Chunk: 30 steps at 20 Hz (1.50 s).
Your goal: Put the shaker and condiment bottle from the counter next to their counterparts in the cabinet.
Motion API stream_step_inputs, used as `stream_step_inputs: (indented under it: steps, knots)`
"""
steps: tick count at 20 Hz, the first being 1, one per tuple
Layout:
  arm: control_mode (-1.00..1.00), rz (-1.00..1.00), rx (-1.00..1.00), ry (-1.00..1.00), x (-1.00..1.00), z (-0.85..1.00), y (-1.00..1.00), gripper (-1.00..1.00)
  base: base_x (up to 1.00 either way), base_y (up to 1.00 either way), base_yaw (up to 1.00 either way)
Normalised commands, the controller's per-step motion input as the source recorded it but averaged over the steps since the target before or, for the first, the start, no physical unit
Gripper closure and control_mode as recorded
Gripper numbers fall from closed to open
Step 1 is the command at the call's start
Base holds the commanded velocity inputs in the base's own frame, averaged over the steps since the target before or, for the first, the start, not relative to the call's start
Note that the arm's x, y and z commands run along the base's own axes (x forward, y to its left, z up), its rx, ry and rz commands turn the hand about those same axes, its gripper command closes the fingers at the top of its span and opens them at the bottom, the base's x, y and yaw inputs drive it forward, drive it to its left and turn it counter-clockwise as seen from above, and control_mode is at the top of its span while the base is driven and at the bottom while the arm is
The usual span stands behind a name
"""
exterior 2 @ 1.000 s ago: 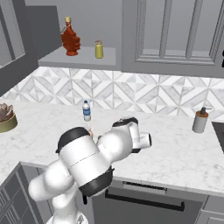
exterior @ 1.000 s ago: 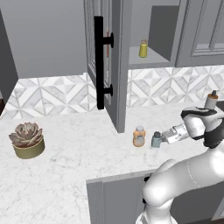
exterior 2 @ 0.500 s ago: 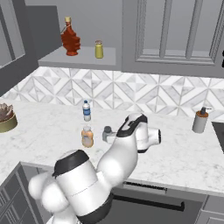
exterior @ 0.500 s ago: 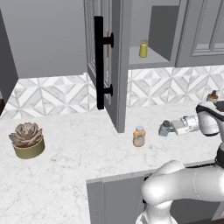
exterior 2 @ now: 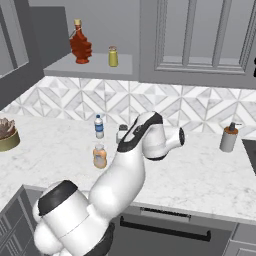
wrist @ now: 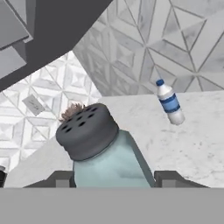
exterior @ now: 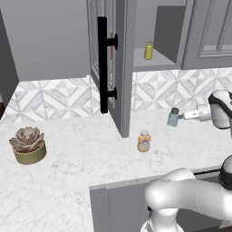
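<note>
The shaker (exterior: 172,117), a pale teal jar with a dark perforated cap, hangs above the counter (exterior: 77,158) with my gripper (exterior: 181,116) shut on it from the right. In the hand view the shaker (wrist: 105,151) sits tilted between my fingertips (wrist: 168,178). Behind my arm in the right base view, the shaker (exterior 2: 121,133) partly shows. The orange condiment bottle (exterior: 144,141) stands upright on the marble, left of and below the shaker, also the condiment bottle (exterior 2: 100,156). The cabinet (exterior: 118,59) door stands open beside its open shelf.
A yellow bottle (exterior: 148,50) and a red bottle (exterior 2: 80,45) stand on the cabinet shelf. A small water bottle (exterior 2: 99,126) stands near the backsplash. A potted succulent (exterior: 28,145) sits at the counter's left, a grey pump dispenser (exterior 2: 229,138) at the right.
My gripper has risen off the counter and moved right with the shaker in it, away from the condiment bottle. The condiment bottle has stayed in place.
</note>
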Motion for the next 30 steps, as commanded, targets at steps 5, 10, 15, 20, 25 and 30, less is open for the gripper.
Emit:
stream_step_inputs:
  steps: [5,10,15,20,25,30]
  knots:
    - [-1.00,-0.18,0.05,0.20,-0.01,0.74,0.10,1.00,0.00,0.00,0.00]
    - [-1.00,-0.02,0.08,0.05,-0.19,0.37,0.31,1.00,0.00,0.00,0.00]
    - [-1.00,0.00,0.02,-0.02,-0.19,0.39,0.31,1.00,0.00,0.00,0.00]
    - [-1.00,-0.08,-0.01,-0.12,0.00,0.66,0.14,1.00,0.00,0.00,0.00]
    - [-1.00,-0.14,0.00,-0.09,0.00,0.68,0.04,1.00,0.00,0.00,0.00]
    - [-1.00,-0.13,0.04,0.00,0.05,0.50,0.00,1.00,0.00,0.00,0.00]
